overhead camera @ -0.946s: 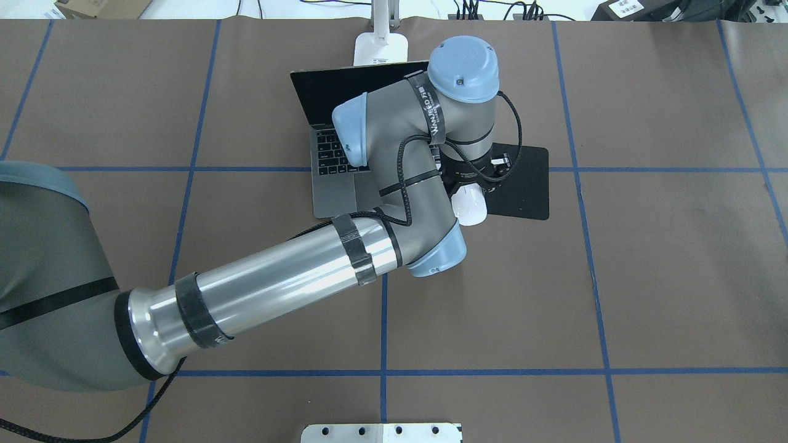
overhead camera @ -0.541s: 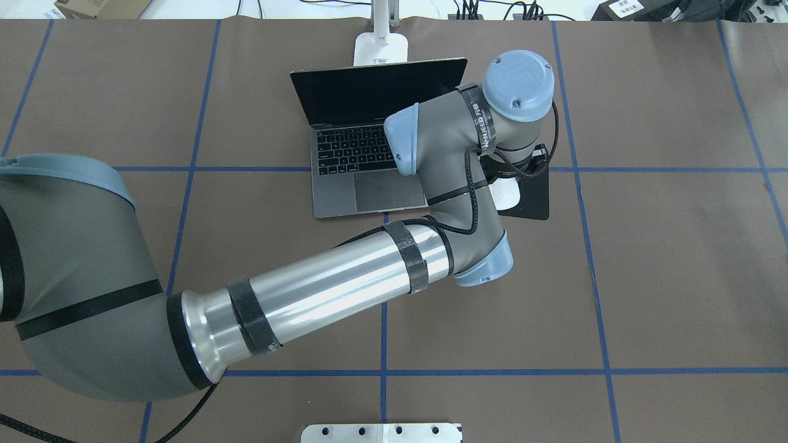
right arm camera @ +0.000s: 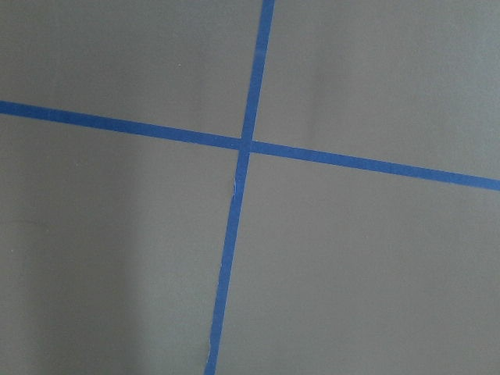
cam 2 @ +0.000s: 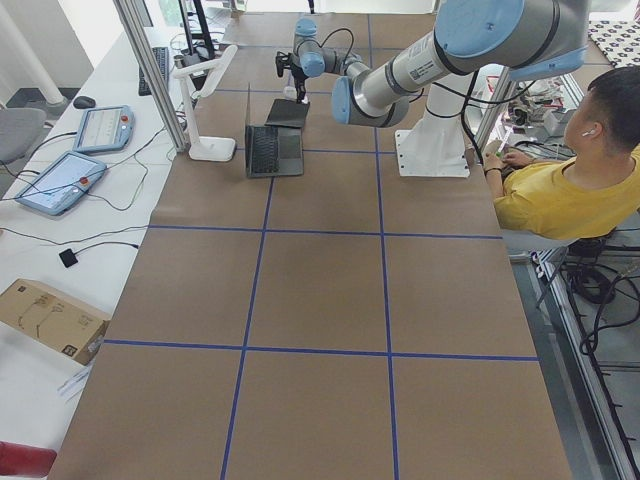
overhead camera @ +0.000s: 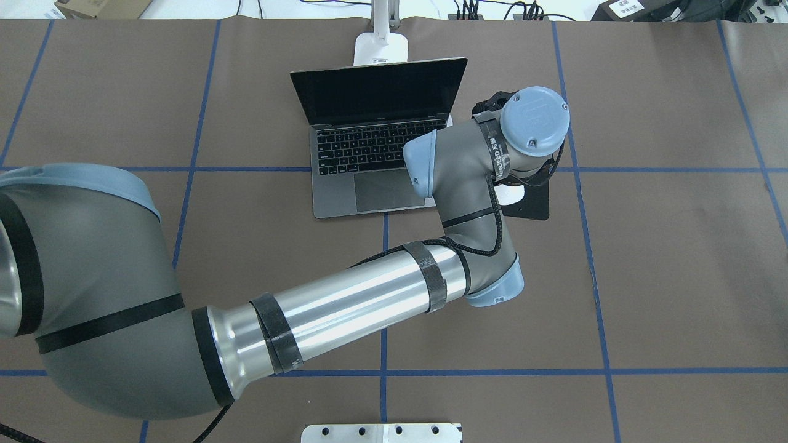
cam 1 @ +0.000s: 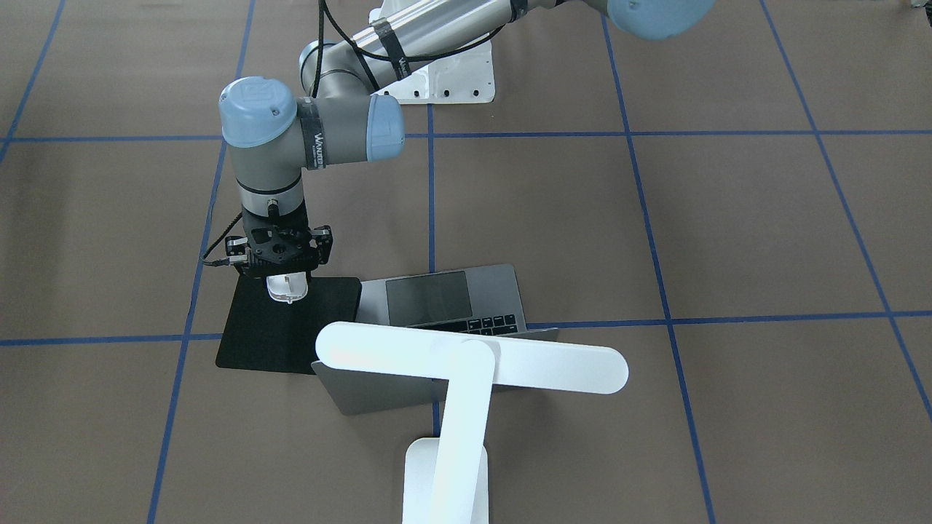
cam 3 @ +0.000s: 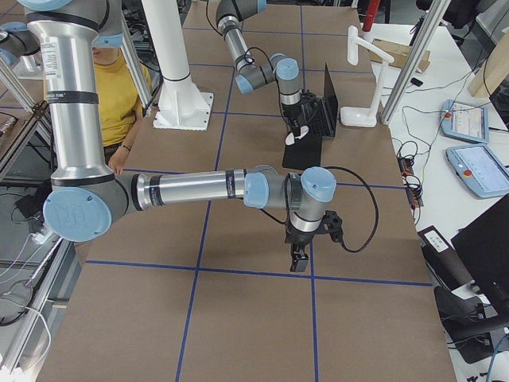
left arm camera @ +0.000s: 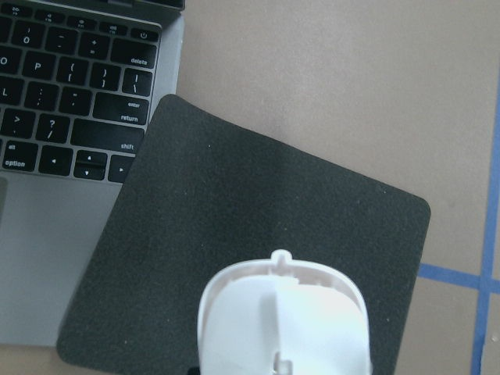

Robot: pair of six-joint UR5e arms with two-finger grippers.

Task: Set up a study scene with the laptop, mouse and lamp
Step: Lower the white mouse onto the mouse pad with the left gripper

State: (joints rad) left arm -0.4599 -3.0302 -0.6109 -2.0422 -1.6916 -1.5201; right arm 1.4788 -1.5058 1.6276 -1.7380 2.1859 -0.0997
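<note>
The open laptop (overhead camera: 363, 151) sits on the brown tabletop (overhead camera: 646, 277), the lamp (cam 1: 553, 367) standing just behind its screen. Just to its right, my left pincer (cam 1: 285, 275) is closed around the mouse (cam 1: 286, 289), low over the black mat (cam 1: 277, 335). My right pincer (cam 3: 298, 261) hangs well apart; I cannot tell whether it is wide or narrow.

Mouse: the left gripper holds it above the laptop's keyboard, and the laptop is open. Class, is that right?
No. The left gripper holds the mouse above the black mat, not the keyboard, as the left wrist view shows. The laptop is open.
</note>
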